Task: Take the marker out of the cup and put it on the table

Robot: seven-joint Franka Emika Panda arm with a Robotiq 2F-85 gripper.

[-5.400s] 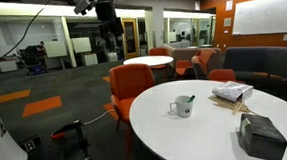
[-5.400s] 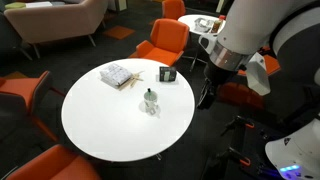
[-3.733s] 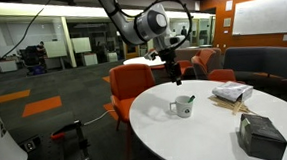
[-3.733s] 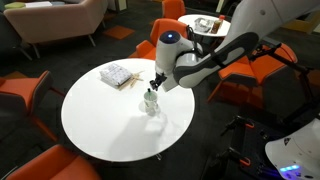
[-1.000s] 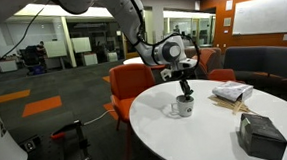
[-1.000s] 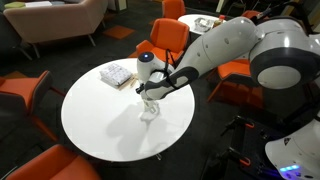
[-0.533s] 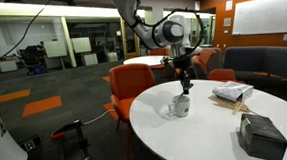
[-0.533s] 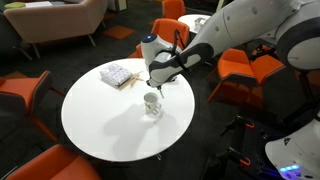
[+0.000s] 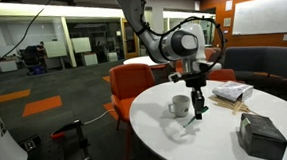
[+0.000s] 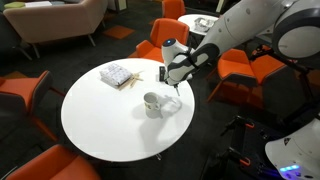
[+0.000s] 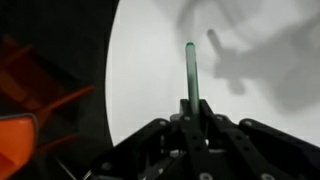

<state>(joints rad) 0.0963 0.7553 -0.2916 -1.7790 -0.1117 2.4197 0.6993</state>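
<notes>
The green marker (image 11: pixel 191 68) sticks out from between my gripper's (image 11: pixel 191 112) fingers, which are shut on it, above the white table (image 11: pixel 148 60). In both exterior views the gripper (image 9: pixel 197 107) (image 10: pixel 168 82) hangs close beside the white cup (image 9: pixel 180 105) (image 10: pixel 153 103), just above the table (image 9: pixel 212 138) (image 10: pixel 105 120). The cup stands upright with its handle showing. In the first exterior view the marker itself can be made out.
A black box (image 9: pixel 259 135) sits near the table's edge and a white package (image 9: pixel 231 92) (image 10: pixel 118 75) lies farther back. Orange chairs (image 9: pixel 130 84) (image 10: pixel 166 40) ring the table. A smaller round table (image 9: pixel 147 61) stands behind.
The gripper lifted the marker out of the cup, then moved sideways off the cup and lower toward the tabletop. The cup stayed in place.
</notes>
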